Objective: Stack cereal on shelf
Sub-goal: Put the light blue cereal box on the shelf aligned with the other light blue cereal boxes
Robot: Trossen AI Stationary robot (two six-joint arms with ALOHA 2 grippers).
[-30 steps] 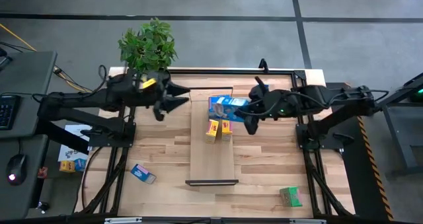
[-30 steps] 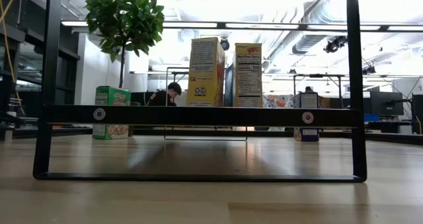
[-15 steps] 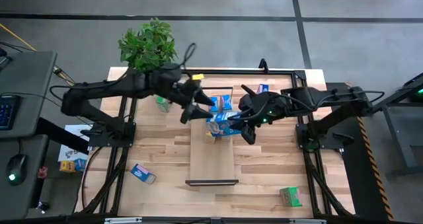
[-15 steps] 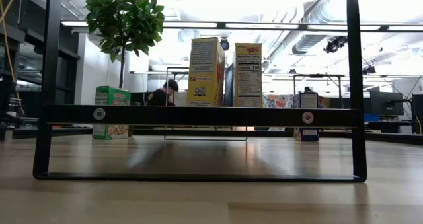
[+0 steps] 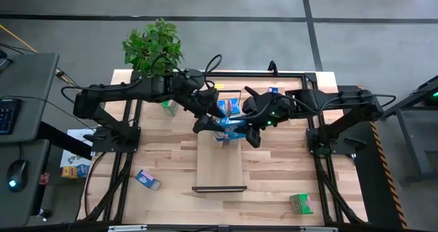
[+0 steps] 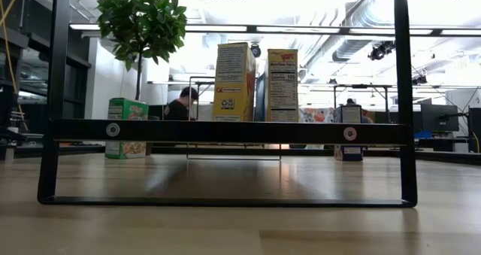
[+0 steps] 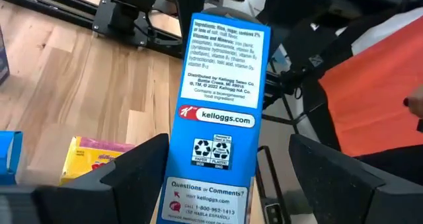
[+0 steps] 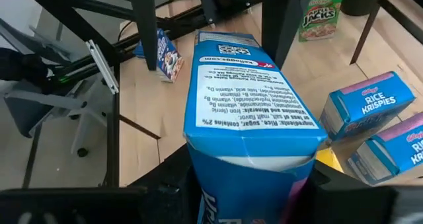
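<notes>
While both arms are crowding over the far end of the shelf [image 5: 220, 165], they are hiding most of what is sitting there. The right tool [image 5: 241, 126] is clamping a blue cereal box [image 8: 248, 102], its lower part cut off behind the fingers. The left tool [image 5: 207, 120] is standing with fingers [image 7: 135, 174] apart on either side of that box, not visibly touching it. Two yellow boxes [image 6: 234, 82] are standing upright on the shelf.

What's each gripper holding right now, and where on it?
Right gripper grips one end of a blue cereal box above the shelf. Left gripper is open, fingers straddling the same box's broad faces, not closed on it.
</notes>
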